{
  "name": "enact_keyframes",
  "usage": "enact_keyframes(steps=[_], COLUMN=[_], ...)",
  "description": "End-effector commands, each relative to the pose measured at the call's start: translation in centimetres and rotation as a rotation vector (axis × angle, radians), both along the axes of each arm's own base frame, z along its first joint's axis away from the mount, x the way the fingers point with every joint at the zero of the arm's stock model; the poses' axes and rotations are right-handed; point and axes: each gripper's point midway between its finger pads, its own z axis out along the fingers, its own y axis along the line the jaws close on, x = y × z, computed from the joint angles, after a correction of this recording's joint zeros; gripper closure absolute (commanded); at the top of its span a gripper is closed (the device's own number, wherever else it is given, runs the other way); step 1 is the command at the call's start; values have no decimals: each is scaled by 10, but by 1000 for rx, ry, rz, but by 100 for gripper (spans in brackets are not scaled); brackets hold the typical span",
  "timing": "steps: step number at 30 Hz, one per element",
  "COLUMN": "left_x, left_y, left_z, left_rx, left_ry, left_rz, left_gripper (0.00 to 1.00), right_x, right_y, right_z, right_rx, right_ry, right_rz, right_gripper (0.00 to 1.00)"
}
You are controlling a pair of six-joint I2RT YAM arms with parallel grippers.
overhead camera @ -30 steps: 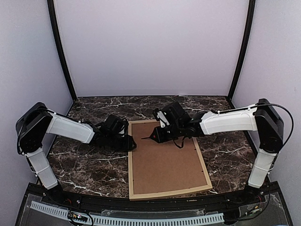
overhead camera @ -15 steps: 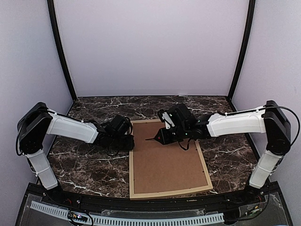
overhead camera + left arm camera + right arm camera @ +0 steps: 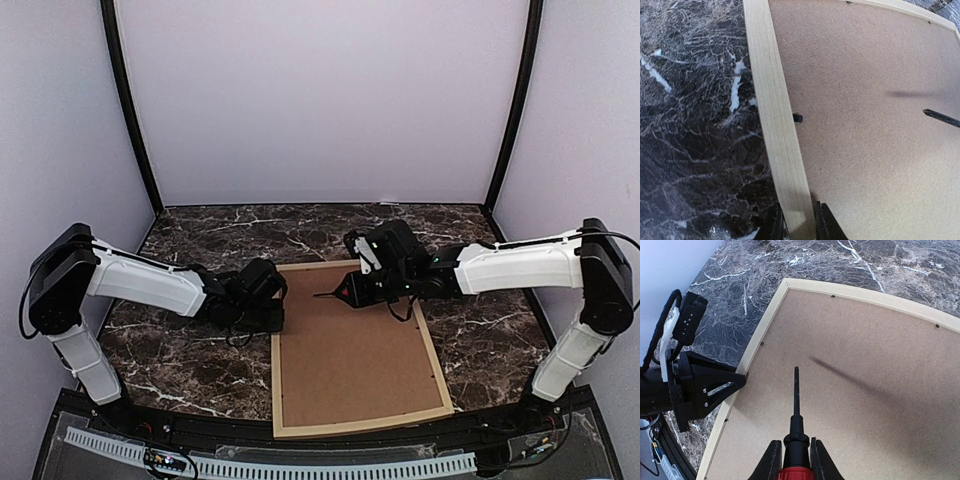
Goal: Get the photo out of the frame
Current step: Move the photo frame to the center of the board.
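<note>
The frame of light wood lies face down on the marble table, with its brown backing board facing up. The photo is hidden under that board. My left gripper is shut on the frame's left rail, one finger outside the rail and one on the board side. My right gripper is shut on a red-handled screwdriver. Its black shaft points toward the left rail, above the board's upper part.
Small black retaining tabs sit along the frame's inner edge. The screwdriver tip hangs over the board at the right of the left wrist view. Dark marble table surrounds the frame; walls close in on three sides.
My left gripper has closed onto the frame's left rail and shifted a little toward me. The frame's near end has slid slightly nearer. My right gripper has drawn back to the right with the screwdriver.
</note>
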Motion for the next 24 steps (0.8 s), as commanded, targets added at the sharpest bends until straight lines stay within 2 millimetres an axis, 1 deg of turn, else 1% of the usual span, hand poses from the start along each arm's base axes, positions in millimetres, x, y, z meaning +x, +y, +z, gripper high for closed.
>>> enact_keyframes(steps=[1,4,7,9,10,11,12,13,14,15,16,17,18,19,20,23,24], left_x=[-57,-68,-74,-76,-75,-72,-69,-66,-58,-56,-49,-46,-42,-38,-36,-25,-25], left_y=[27,23,16,11,9,9,6,8,6,9,7,11,10,13,12,17,15], left_z=[-32,-31,-24,-19,-13,-10,-1,3,15,19,30,34,42,45,49,53,54], left_rx=[139,133,110,92,85,86,80,93,99,123,131,151,150,152,138,94,65], left_ry=[173,186,182,171,157,140,114,93,50,42,9,7,-13,-15,-24,-28,-33], left_rz=[-46,-35,-47,-61,-71,-73,-93,-94,-102,-103,-107,-105,-111,-105,-114,-115,-142], left_gripper=[81,81,80,76,71,68,62,60,56,55,54,53,53,54,54,54,54], right_x=[-2,-7,-10,-10,-11,-12,-13,-14,-15,-17,-18,-19,-20,-21,-22,-22,-22], right_y=[3,3,2,1,2,3,5,6,9,13,16,19,22,25,28,35,37], right_z=[15,17,19,20,20,19,21,21,22,23,22,22,20,18,17,14,12], right_rx=[51,56,54,53,55,55,60,63,68,74,74,76,74,70,69,72,69], right_ry=[-33,-32,-37,-42,-43,-40,-41,-40,-40,-38,-35,-33,-30,-26,-25,-20,-18], right_rz=[-14,-10,-12,-20,-18,-16,-14,-10,-4,3,10,14,20,24,28,35,36], right_gripper=[100,100,100,100,100,100,100,100,100,100,100,100,100,100,100,100,100])
